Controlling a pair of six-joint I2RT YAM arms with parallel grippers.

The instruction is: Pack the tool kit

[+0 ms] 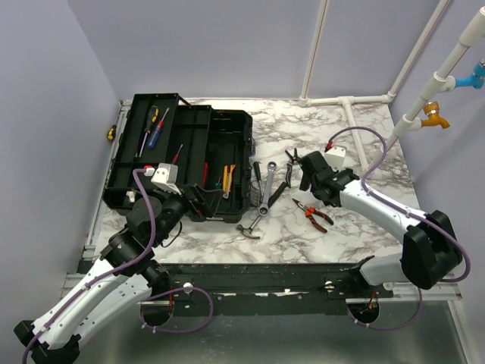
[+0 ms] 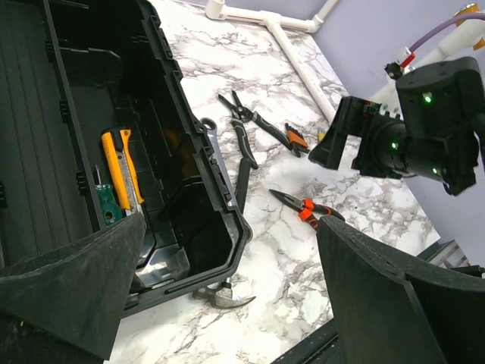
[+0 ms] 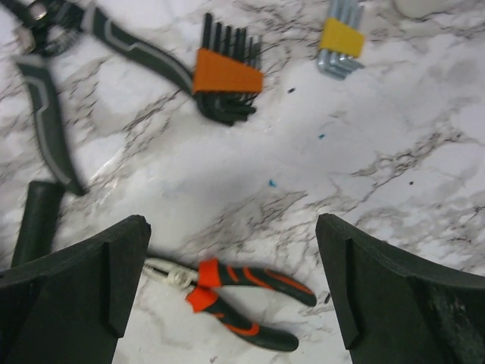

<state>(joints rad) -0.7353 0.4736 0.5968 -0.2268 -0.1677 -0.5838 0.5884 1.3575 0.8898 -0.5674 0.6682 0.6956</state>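
The black toolbox lies open at the left, its lid folded back with screwdrivers in it. Loose on the marble are a hammer, a wrench, grey pliers and orange-handled pliers. My left gripper hangs open over the box's near right corner. My right gripper is open and empty, just above the orange-handled pliers, which lie between its fingers. A yellow knife and a green screwdriver rest inside the box.
Two hex key sets, one in an orange holder and one in a yellow holder, lie beyond the right gripper beside the grey pliers. White pipes run along the back edge of the table.
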